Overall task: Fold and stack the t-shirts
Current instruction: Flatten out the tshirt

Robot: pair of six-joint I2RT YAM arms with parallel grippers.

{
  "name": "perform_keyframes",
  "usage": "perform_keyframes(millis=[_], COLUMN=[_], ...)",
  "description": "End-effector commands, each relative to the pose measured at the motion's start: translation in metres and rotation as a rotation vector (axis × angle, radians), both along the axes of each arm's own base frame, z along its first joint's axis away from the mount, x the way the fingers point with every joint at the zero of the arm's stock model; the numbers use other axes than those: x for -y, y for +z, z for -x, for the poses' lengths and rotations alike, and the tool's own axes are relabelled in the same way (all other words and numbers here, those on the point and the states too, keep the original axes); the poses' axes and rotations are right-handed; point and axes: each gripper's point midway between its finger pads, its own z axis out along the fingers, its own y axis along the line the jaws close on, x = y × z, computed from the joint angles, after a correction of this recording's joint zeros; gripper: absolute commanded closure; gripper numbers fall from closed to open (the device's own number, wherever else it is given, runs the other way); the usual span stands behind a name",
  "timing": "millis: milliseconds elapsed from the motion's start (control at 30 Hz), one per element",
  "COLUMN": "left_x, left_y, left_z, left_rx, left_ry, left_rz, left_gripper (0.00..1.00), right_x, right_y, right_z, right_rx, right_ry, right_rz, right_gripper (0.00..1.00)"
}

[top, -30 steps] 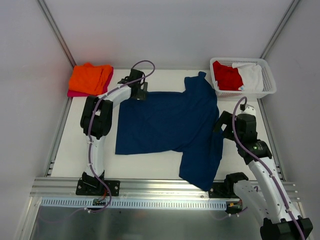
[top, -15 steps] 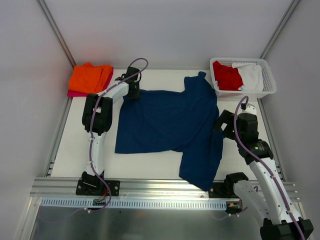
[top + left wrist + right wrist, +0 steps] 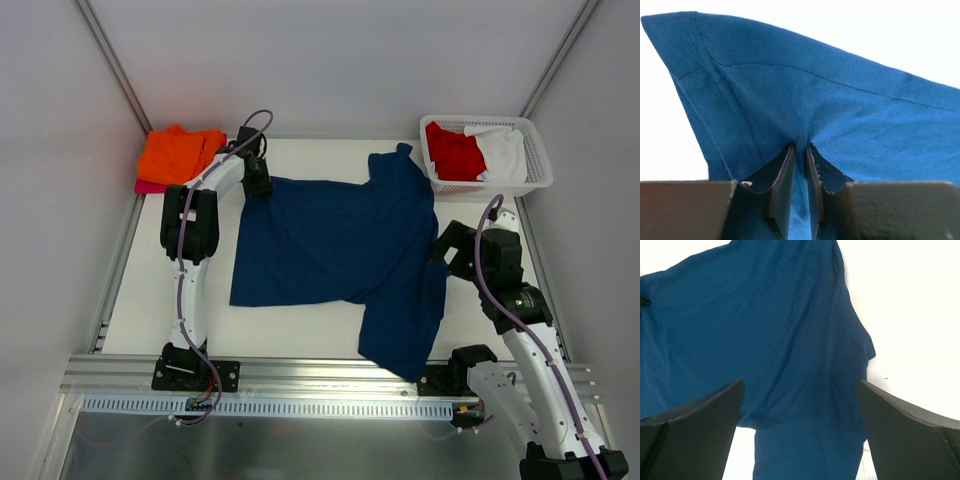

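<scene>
A navy blue t-shirt [image 3: 340, 250] lies spread on the white table, one part hanging over the front edge. My left gripper [image 3: 260, 186] is shut on the shirt's far left corner; in the left wrist view the gripper [image 3: 800, 146] pinches a fold of navy cloth [image 3: 840, 115] between its fingers. My right gripper [image 3: 447, 243] stands open by the shirt's right edge; in the right wrist view its jaws [image 3: 800, 385] are spread wide over the navy shirt [image 3: 765, 340] with nothing between them. An orange shirt [image 3: 180, 155] lies folded on a magenta-pink one [image 3: 150, 187] at the far left.
A white lattice basket [image 3: 535, 170] at the far right holds a red shirt [image 3: 452, 152] and a white shirt [image 3: 503, 150]. Metal rails frame the table; grey walls close in on both sides.
My left gripper went from open to shut on the navy shirt's far left corner and shifted a little left with it. The right arm leaned slightly to the right.
</scene>
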Motion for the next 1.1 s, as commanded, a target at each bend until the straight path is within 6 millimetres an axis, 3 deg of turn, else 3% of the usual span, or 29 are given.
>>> perform_keyframes(millis=[0,33,100,367,500,700,1067], left_x=[-0.014,-0.013,-0.014,-0.011,-0.009,-0.023,-0.046], left_y=[-0.034,-0.035,-0.032,-0.031,-0.016,-0.008,-0.012], left_z=[0.029,0.03,0.03,0.034,0.034,0.031,0.023], left_rx=[-0.182,-0.191,-0.189,-0.215,-0.183,-0.154,-0.146], left_ry=[-0.007,-0.009,0.0,-0.04,-0.055,-0.042,-0.047], left_rz=[-0.003,-0.003,0.003,0.004,-0.026,-0.103,-0.163], left_gripper=[0.84,0.84,1.0,1.0,1.0,1.0,1.0], right_x=[-0.001,-0.001,-0.001,-0.001,-0.001,-0.001,-0.001], right_y=[0.019,0.019,0.021,0.03,0.033,0.035,0.039], right_z=[-0.001,-0.002,-0.001,0.001,0.003,0.004,0.002], right_rx=[0.041,0.041,0.041,0.06,0.067,0.076,0.072], right_ry=[0.003,0.004,0.007,0.01,0.011,0.01,0.02], right_rz=[-0.005,-0.006,-0.004,-0.006,-0.013,-0.017,-0.002], right_gripper=[0.0,0.0,0.01,0.01,0.01,0.0,0.01])
